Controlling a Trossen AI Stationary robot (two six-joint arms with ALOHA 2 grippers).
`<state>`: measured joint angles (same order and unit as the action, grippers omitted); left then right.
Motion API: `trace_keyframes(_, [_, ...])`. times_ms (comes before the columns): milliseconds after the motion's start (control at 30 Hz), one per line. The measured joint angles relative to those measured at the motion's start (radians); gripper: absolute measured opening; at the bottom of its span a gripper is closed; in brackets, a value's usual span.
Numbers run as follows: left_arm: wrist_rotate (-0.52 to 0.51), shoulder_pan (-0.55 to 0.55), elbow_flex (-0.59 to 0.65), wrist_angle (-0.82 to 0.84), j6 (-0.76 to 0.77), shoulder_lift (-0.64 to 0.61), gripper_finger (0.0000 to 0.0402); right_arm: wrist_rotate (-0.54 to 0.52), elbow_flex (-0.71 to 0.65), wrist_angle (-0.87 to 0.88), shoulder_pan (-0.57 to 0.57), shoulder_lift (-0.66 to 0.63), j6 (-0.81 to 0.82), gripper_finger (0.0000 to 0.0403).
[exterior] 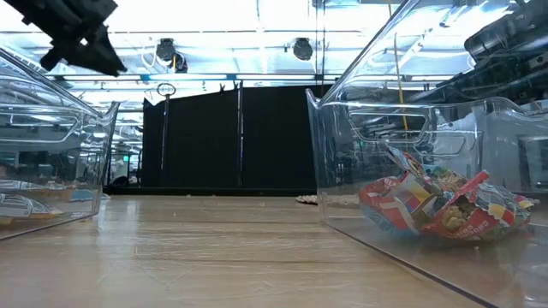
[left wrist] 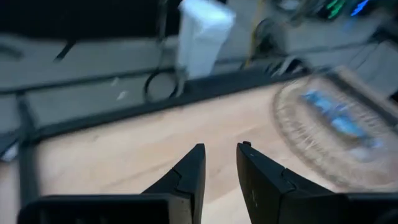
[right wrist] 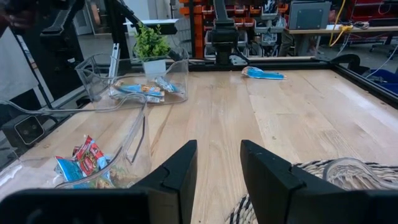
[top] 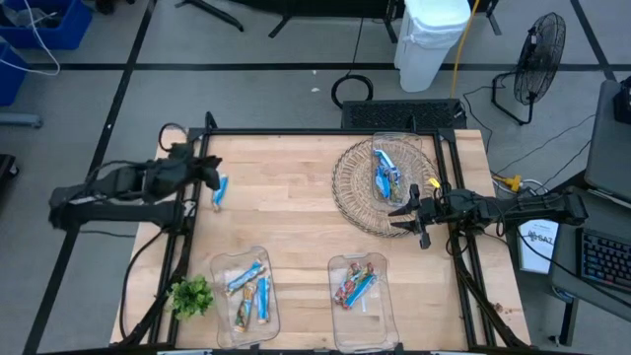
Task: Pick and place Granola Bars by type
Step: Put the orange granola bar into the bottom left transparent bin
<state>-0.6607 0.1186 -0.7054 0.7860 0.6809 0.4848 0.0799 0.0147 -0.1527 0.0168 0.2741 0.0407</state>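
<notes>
A loose blue bar [top: 219,187] lies on the table [top: 296,217] just beside the left gripper [top: 211,170], at its fingertip end, its long axis running roughly from the far edge toward the near edge. In the right wrist view the same bar [right wrist: 263,73] lies flat near the far rail. The left fingers [left wrist: 186,180] stand a little apart with nothing between them.

More blue bars [top: 385,170] lie in a clear dish on the wicker basket [top: 355,202], most of them pointing lengthwise toward the right gripper [top: 402,211]. That gripper hovers over the basket's near-right rim, fingers [right wrist: 174,177] spread and empty.

Two clear bins stand at the near edge. The left bin [top: 245,320] holds blue bars [top: 246,278] lying slantwise; the right bin [top: 367,314] holds multicoloured bars [top: 347,288], and one blue wrapper seems to be among them, though the view is too poor to be sure. In the low view the multicoloured bars [exterior: 445,204] are heaped in the bin's bottom.

A green sprig [top: 191,295] sits beside the left bin. The table is pale wood framed by black rails, and its middle, between the two grippers, is bare board. Beyond it are a white bucket [top: 432,39] and a fan [top: 540,49] on a grey floor.
</notes>
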Motion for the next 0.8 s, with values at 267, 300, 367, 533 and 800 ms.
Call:
trace_keyframes(267, [0.318, 0.283, -0.072, 0.092, -0.017, 0.244, 0.0097, 0.0, 0.0, 0.0, 0.0, 0.0, 0.0, 0.0114])
trace_keyframes(300, [0.351, 0.307, -0.072, 0.117, -0.015, 0.284, 0.0097, 0.0, 0.0, 0.0, 0.0, 0.0, 0.0, 0.0114])
trace_keyframes(367, [0.398, 0.346, -0.066, 0.171, -0.009, 0.369, 0.0097, 0.0, 0.0, 0.0, 0.0, 0.0, 0.0, 0.0114])
trace_keyframes(533, [0.424, 0.386, -0.056, 0.337, 0.071, 0.565, 0.0097, 0.0, 0.0, 0.0, 0.0, 0.0, 0.0, 0.0114])
trace_keyframes(800, [0.453, 0.346, -0.055, 0.376, 0.142, 0.774, 0.0101, 0.0, 0.0, 0.0, 0.0, 0.0, 0.0, 0.0114])
